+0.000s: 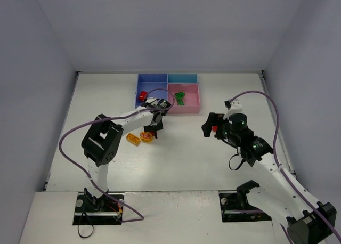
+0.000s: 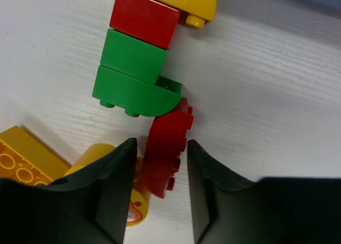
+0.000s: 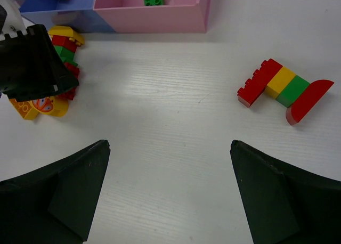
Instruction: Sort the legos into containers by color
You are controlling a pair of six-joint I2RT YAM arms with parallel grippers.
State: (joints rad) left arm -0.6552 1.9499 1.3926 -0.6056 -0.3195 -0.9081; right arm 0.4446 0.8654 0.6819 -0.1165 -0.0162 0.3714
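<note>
My left gripper (image 2: 161, 146) straddles the red rounded plastic brick (image 2: 170, 127) lying on the white table (image 2: 266, 95), fingers apart, not yet pinching. Centre, close squarely, and peel it off the rounded green brick (image 2: 136, 92) before lifting. Right gripper (image 3: 170, 148) gapes wide, holding nothing

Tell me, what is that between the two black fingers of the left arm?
A red rounded lego lies on the table between the fingers of the left gripper; the left wrist view shows it.
</note>
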